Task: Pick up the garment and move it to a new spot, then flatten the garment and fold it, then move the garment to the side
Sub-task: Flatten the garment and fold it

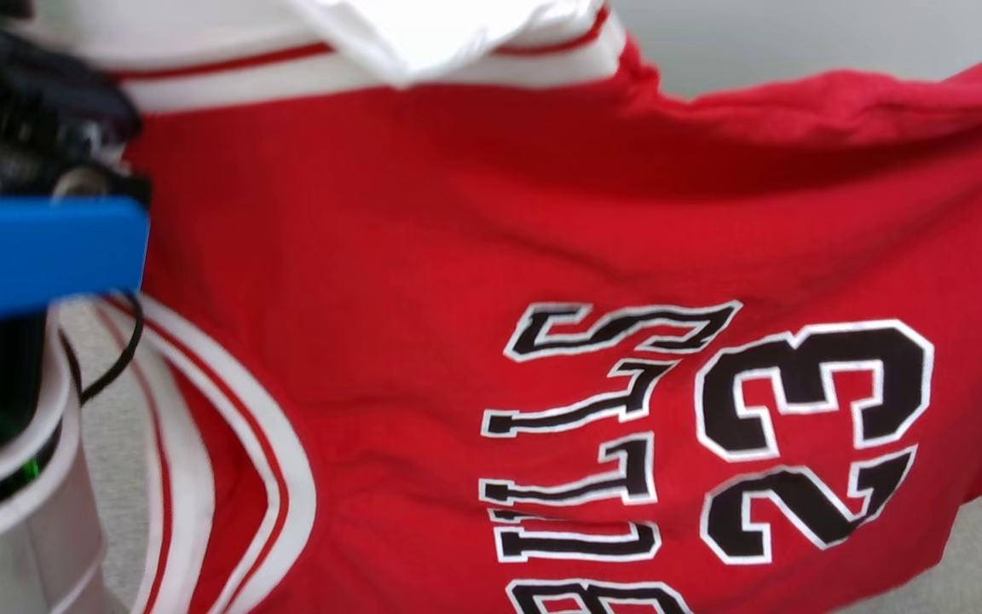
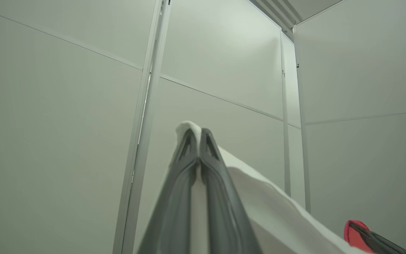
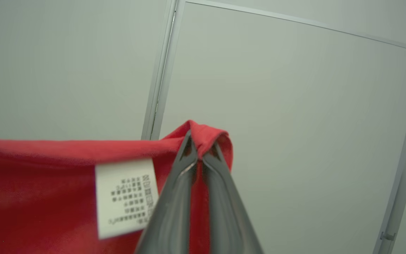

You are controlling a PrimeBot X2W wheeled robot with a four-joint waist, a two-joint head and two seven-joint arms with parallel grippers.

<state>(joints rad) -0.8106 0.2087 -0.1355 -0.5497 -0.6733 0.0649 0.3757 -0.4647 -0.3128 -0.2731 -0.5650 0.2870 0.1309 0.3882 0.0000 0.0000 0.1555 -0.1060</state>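
As both point at the wall (image 2: 65, 106), the left tool (image 2: 198, 133) and right tool (image 3: 201, 147) each pinch the lifted garment (image 1: 457, 239).

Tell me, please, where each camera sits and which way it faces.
Head view: on the head, looking down at the red jersey; left arm at the left edge.
Left wrist view: on that wrist, facing wall panels; left gripper shut on the jersey's white cloth.
Right wrist view: on that wrist, facing wall panels; right gripper shut on the jersey.
Shared: both wrist views show wall panels and jersey.
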